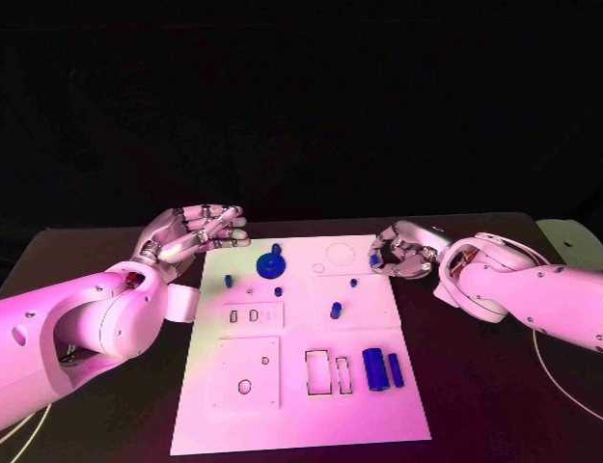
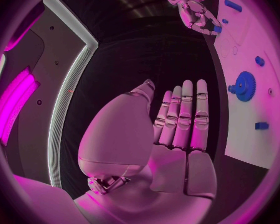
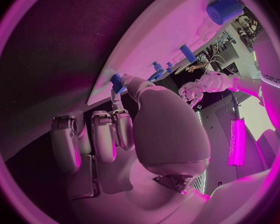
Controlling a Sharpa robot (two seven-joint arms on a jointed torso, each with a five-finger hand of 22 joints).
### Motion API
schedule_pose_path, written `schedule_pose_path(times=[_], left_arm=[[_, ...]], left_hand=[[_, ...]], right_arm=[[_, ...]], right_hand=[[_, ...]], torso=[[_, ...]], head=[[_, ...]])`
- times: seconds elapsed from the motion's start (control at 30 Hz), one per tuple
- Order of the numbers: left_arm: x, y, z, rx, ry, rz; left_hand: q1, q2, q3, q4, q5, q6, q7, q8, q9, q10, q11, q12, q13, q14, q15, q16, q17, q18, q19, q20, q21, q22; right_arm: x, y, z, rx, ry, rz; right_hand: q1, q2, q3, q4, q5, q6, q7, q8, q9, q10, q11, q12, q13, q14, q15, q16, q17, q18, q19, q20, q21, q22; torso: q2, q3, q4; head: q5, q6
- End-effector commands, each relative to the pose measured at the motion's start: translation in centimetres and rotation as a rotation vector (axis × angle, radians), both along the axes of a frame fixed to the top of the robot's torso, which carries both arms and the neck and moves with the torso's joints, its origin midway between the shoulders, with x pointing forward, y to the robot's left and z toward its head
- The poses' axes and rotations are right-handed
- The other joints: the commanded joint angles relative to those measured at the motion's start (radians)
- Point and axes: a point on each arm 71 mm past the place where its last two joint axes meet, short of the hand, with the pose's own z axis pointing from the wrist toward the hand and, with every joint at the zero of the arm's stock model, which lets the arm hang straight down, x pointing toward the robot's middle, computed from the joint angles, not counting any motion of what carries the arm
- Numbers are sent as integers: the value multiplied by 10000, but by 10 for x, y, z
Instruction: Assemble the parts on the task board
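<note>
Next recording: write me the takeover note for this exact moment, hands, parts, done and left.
Left hand: open, fingers apart, hovering at the task board's far left corner, holding nothing.
Right hand: pinching a small blue part at the board's far right edge.
Blue gear sits at the far end; two blue cylinders lie near the rectangular slots; small pegs are scattered between.
Left: most parts still loose, slots unfilled.

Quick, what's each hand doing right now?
Left hand: open, holding nothing.
Right hand: pinching a small blue part at the task board edge.
</note>
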Motion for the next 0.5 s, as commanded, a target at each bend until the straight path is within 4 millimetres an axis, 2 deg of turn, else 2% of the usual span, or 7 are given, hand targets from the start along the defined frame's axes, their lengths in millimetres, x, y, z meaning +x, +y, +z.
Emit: schedule_pose_path(times=[0.03, 0.2, 0.43, 0.5], left_arm=[[0, -2, 1, -96, -44, -190], [0, -2, 1, -90, -39, -181], [0, -1, 1, -79, -36, -153], [0, -1, 1, -72, -34, -136]], left_hand=[[62, 20, 62, -7, 10, -1, 54, -60, 11, 67, -27, -53, -2, -57, 34, -50, 9, 144, 78, 3, -35, -16], [62, 20, 62, -7, 10, -1, 54, -60, 11, 67, -27, -53, -2, -57, 34, -50, 9, 144, 78, 3, -35, -16], [62, 20, 62, -7, 10, -1, 54, -60, 11, 67, -27, -53, -2, -57, 34, -50, 9, 144, 78, 3, -35, -16], [62, 20, 62, -7, 10, -1, 54, -60, 11, 67, -27, -53, -2, -57, 34, -50, 9, 144, 78, 3, -35, -16]], right_arm=[[0, 1, -2, -181, 121, 56], [1, 1, -1, -197, -114, -71], [-4, 4, 5, -15, -580, -160], [-8, 7, 8, 54, -674, -132]], right_hand=[[-3, 153, 114, -43, -66, 224, -107, 181, 104, 154, -125, 56, 1512, 900, -102, 42, 1970, -69, 1063, -111, 54, 2633], [-17, 304, 240, -160, -70, 368, -218, 360, 195, 170, -226, 59, 1521, 902, -192, 41, 1973, -69, 1063, -198, 54, 2633], [-87, 397, 299, -176, -45, 321, -227, 394, 222, 134, -244, 4, 1472, 900, -216, 37, 1961, -69, 1063, -233, 54, 2633], [-96, 424, 319, -187, -32, 327, -239, 415, 234, 133, -252, -1, 1469, 901, -221, 38, 1966, -69, 1063, -239, 54, 2633]], torso=[[2, 4, 1], [-2, 6, -5], [-3, 13, -6], [-17, 3, 3]], head=[[-3, -13], [-3, -30], [49, -48], [58, -57]])
